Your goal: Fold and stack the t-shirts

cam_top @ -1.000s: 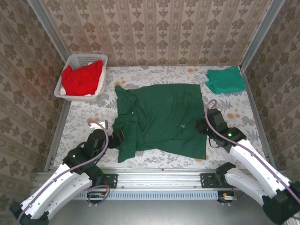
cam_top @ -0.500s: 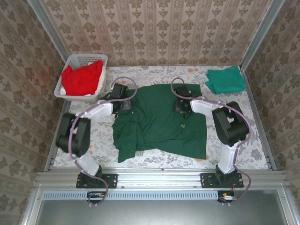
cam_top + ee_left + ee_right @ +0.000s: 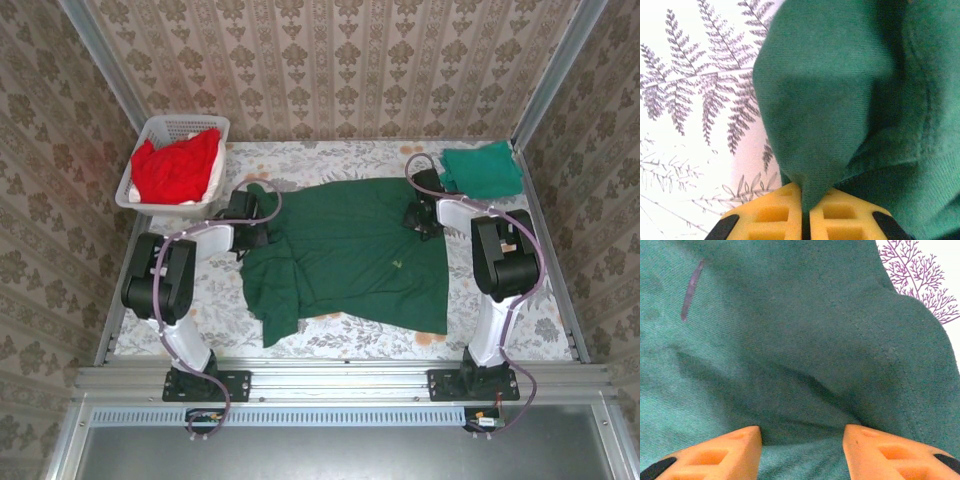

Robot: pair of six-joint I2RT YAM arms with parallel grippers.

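A large dark green t-shirt point(image 3: 350, 255) lies spread over the middle of the table, its left side bunched into folds. My left gripper point(image 3: 256, 222) is at its far left corner, by the sleeve. In the left wrist view it point(image 3: 806, 202) is shut on a pinched fold of the dark green cloth point(image 3: 840, 90). My right gripper point(image 3: 426, 214) rests at the far right corner. There it point(image 3: 802, 432) stands open, orange fingers point(image 3: 735, 447) apart on the cloth point(image 3: 790, 340). A folded teal t-shirt point(image 3: 482, 170) lies at the far right. Red t-shirts point(image 3: 175, 170) fill the basket.
The white slotted basket point(image 3: 185, 125) stands at the far left corner of the table. Patterned walls close in the back and both sides. The flowered tablecloth point(image 3: 225, 290) shows bare left of the shirt and along the near edge.
Both arms reached from the near edge to the dark green shirt's far corners. The left gripper closed on a fold. The right gripper then shifted right, and the shirt slid slightly that way.
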